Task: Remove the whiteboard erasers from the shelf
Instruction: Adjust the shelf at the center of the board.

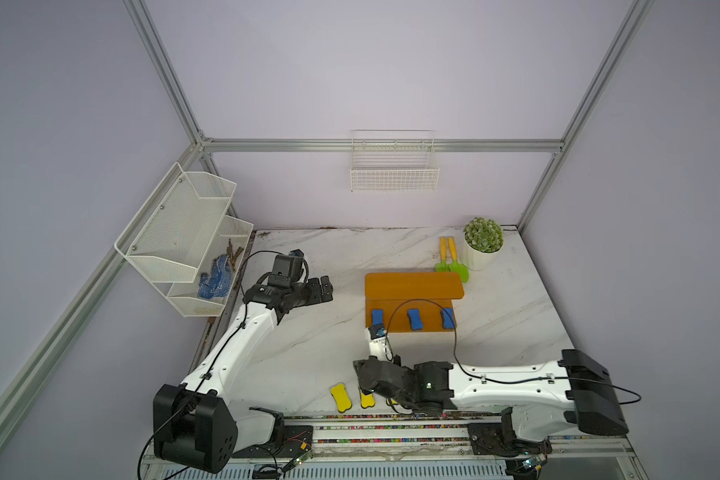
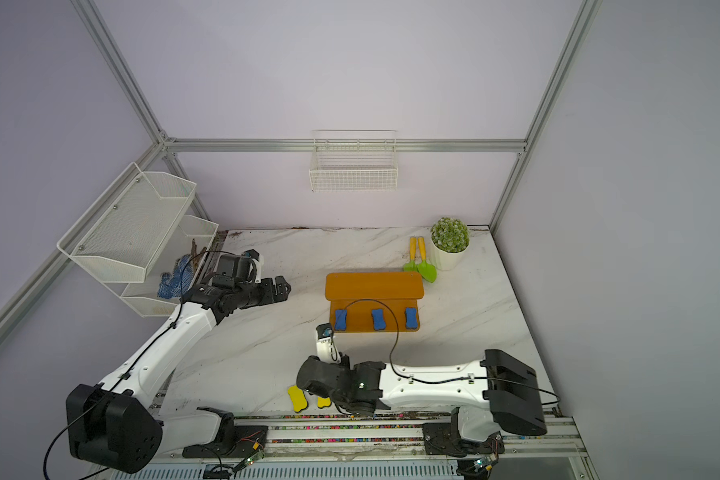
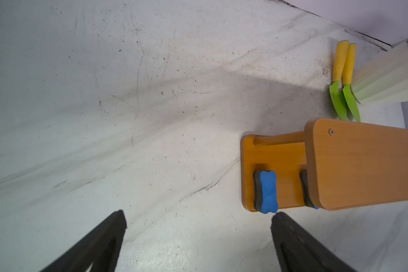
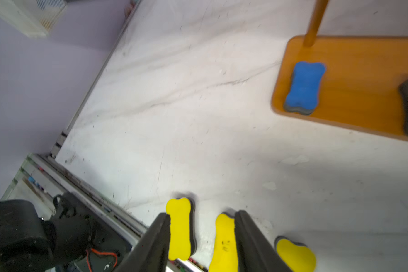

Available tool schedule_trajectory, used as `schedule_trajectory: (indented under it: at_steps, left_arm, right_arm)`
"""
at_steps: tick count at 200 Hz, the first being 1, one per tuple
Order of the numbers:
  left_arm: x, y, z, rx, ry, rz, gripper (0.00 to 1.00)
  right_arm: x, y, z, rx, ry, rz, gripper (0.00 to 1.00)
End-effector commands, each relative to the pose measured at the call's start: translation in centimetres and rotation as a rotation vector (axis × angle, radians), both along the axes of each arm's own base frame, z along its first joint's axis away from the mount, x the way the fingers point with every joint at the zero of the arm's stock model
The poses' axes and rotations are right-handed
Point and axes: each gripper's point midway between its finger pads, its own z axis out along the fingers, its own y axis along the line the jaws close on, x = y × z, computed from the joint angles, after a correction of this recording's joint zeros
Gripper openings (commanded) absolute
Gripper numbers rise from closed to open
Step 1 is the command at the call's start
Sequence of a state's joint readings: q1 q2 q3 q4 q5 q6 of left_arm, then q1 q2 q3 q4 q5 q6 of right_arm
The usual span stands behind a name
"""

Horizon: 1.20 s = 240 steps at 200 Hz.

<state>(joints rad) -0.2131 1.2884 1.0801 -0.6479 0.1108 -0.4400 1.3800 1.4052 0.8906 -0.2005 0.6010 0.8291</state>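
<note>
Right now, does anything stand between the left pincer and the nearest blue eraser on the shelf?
Nothing visible does. Only bare tabletop lies between the open left pincer and that blue eraser, which sits exposed at the end of the shelf nearest the pincer, on its lower tier.

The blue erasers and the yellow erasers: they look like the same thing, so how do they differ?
Colour: the blue erasers have blue tops, the yellow erasers yellow tops. Place: the blue ones sit on the lower board of the shelf; the yellow ones lie on the table by its front edge. Spacing: the blue ones are spread apart, the yellow ones close together. Both sets are three bone-shaped pads with dark undersides.
</note>
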Motion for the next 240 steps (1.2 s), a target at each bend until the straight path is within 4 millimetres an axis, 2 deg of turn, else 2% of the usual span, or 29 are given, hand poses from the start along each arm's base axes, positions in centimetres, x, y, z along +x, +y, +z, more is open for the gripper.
schedule_trajectory:
  at_steps: [1, 20, 42, 48, 51, 63, 66, 79, 113, 126, 144, 184, 209, 224, 240]
  left_arm:
    - [0.5, -2.6, 1.2, -0.121, -0.012, -0.08, 1.0]
    - [0.5, -5.8, 1.4, -0.236, 0.016, -0.18, 0.99]
    - [0.6, -8.7, 1.8, -0.344, 0.025, -0.271, 0.98]
    - [0.5, -9.1, 2.2, -0.37, 0.019, -0.288, 0.98]
    - [0.8, -9.4, 1.2, -0.376, 0.047, -0.289, 0.98]
    - [1.1, -9.9, 1.0, -0.404, 0.057, -0.301, 0.98]
    - [1.2, -10.1, 0.9, -0.408, 0.058, -0.304, 0.97]
    - [1.5, -10.5, 0.8, -0.434, 0.059, -0.313, 0.97]
    - [2.4, -11.8, -0.2, -0.491, 0.106, -0.329, 0.93]
    - [2.6, -11.9, -0.5, -0.494, 0.119, -0.329, 0.9]
    - [2.7, -12.0, -0.8, -0.494, 0.125, -0.33, 0.89]
    - [3.6, -12.1, -0.3, -0.504, 0.116, -0.322, 0.89]
    - [3.8, -12.2, -0.3, -0.512, 0.117, -0.313, 0.88]
    - [3.8, -12.3, -0.2, -0.517, 0.113, -0.314, 0.88]
    - [3.7, -12.4, -0.1, -0.521, 0.112, -0.322, 0.89]
  right_arm:
    - [3.2, -2.7, 1.1, 0.037, -0.279, -0.144, 0.52]
    - [4.2, -3.9, 1.1, -0.017, -0.429, -0.18, 0.63]
    - [4.9, -5.2, -0.1, -0.093, -0.472, -0.238, 0.63]
    - [5.1, -5.6, -0.2, -0.091, -0.469, -0.246, 0.63]
    - [5.2, -5.8, -0.3, -0.086, -0.464, -0.244, 0.63]
    - [5.6, -6.1, -0.5, -0.038, -0.427, -0.198, 0.64]
    - [5.8, -6.2, -0.5, -0.02, -0.417, -0.19, 0.69]
    - [6.2, -6.5, -0.8, 0.028, -0.379, -0.148, 0.71]
    - [6.8, -7.5, -1.4, -0.022, -0.395, -0.165, 0.71]
    - [7.0, -9.1, -1.1, 0.006, -0.381, -0.222, 0.71]
    - [7.7, -12.5, -0.5, 0.086, -0.333, -0.299, 0.71]
    - [8.4, -19.0, 2.8, 0.258, -0.269, -0.446, 0.7]
    - [8.9, -23.7, 3.8, 0.331, -0.207, -0.588, 0.7]
    - [9.4, -25.1, 4.3, 0.388, -0.174, -0.614, 0.7]
    - [10.5, -25.7, 4.6, 0.429, -0.134, -0.611, 0.7]
